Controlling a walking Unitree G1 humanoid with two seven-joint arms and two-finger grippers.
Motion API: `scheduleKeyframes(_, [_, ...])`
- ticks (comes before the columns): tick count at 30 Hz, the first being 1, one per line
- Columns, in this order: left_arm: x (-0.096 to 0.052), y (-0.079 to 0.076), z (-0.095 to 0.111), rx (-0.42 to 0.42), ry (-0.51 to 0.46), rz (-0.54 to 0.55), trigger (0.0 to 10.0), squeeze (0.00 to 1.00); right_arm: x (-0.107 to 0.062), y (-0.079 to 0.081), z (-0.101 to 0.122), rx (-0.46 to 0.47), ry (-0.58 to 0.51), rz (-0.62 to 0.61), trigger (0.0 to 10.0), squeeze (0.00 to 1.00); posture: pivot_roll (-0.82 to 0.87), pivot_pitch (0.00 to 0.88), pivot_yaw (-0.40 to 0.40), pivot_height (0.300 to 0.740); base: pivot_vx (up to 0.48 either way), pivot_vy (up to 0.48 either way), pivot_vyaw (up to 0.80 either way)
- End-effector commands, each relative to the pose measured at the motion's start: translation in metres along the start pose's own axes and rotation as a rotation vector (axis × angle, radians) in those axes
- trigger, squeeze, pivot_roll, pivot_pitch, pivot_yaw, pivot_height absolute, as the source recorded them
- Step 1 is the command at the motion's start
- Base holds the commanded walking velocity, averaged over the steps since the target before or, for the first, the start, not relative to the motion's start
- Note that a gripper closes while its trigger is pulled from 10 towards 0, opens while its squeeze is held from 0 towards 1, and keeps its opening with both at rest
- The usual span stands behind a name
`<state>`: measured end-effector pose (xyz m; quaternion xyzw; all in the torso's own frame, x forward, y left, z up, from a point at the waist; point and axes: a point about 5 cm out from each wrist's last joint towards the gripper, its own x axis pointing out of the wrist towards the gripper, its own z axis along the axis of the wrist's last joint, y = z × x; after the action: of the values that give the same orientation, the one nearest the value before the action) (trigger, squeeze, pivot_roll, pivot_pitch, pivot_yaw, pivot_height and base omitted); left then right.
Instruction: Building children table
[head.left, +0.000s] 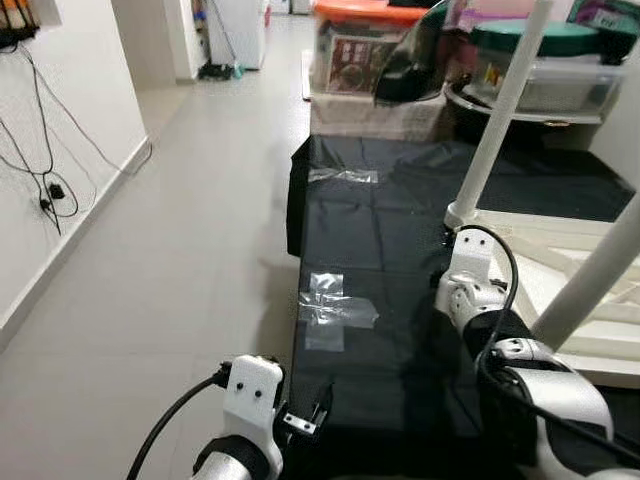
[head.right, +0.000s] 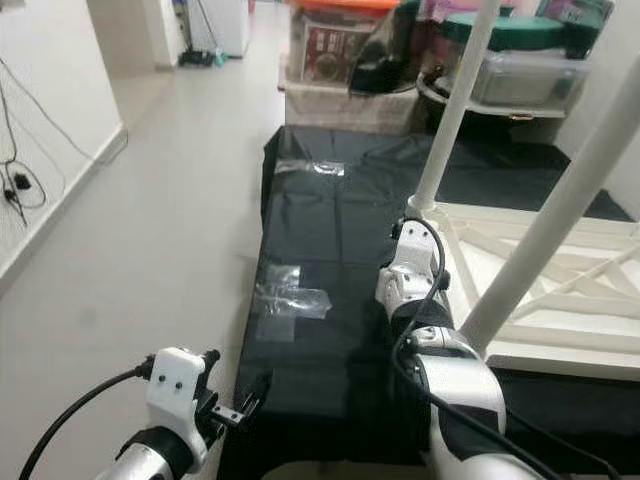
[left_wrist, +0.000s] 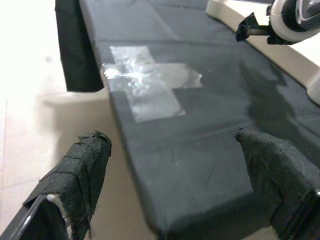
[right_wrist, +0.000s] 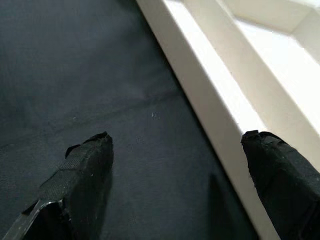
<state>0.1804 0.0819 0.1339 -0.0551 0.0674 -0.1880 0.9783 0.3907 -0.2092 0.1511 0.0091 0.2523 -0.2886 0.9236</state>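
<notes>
A white children's table lies upside down on a black mat (head.left: 380, 350); its underside frame (head.left: 590, 290) is at the right. Two white legs stand up from it, one at the far corner (head.left: 495, 115) and one nearer (head.left: 595, 280). My right gripper (right_wrist: 180, 165) is open, low over the mat beside the frame's white edge (right_wrist: 210, 95), close to the far leg's base; its wrist (head.left: 470, 285) shows in the eye views. My left gripper (left_wrist: 180, 180) is open and holds nothing, at the mat's near left corner (head.left: 305, 415).
Clear tape patches (head.left: 335, 310) (head.left: 345, 175) stick to the mat. Plastic storage boxes (head.left: 360, 45) and a shelf with tubs (head.left: 540, 75) crowd the far end. Open tiled floor (head.left: 170, 270) lies to the left, with cables (head.left: 50, 190) hanging on the left wall.
</notes>
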Motion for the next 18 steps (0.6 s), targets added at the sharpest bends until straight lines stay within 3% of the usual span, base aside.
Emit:
scheduleKeyframes(1, [-0.005, -0.013, 0.003, -0.029, 0.006, -0.032, 10.0, 0.00, 0.002, -0.005, 0.001, 0.033, 0.024, -0.027, 10.0, 0.00, 0.08, 0.159, -0.089, 0.740, 0.000, 0.000, 0.00])
scheduleKeyframes(7, [-0.015, -0.017, 0.004, -0.047, 0.025, -0.023, 10.0, 0.00, 0.004, -0.018, 0.013, 0.086, 0.001, -0.104, 10.0, 0.00, 0.08, 0.197, -0.091, 0.740, 0.000, 0.000, 0.00])
scheduleKeyframes(15, [-0.018, -0.018, 0.004, -0.055, 0.036, -0.021, 10.0, 0.00, 0.004, -0.021, 0.020, 0.120, -0.017, -0.113, 10.0, 0.00, 0.08, 0.204, -0.085, 0.740, 0.000, 0.000, 0.00])
scheduleKeyframes(16, [-0.019, -0.018, 0.004, -0.058, 0.044, -0.021, 10.0, 0.00, 0.004, -0.021, 0.021, 0.142, 0.004, -0.107, 9.1, 0.00, 0.08, 0.206, -0.081, 0.740, 0.000, 0.000, 0.00])
scheduleKeyframes(17, [-0.020, -0.018, 0.004, -0.060, 0.050, -0.021, 10.0, 0.00, 0.004, -0.020, 0.018, 0.153, 0.037, -0.103, 6.3, 0.00, 0.08, 0.210, -0.080, 0.740, 0.000, 0.000, 0.00])
scheduleKeyframes(18, [-0.020, -0.018, 0.004, -0.062, 0.054, -0.021, 10.0, 0.00, 0.004, -0.020, 0.017, 0.149, 0.049, -0.098, 6.5, 0.00, 0.08, 0.211, -0.077, 0.740, 0.000, 0.000, 0.00])
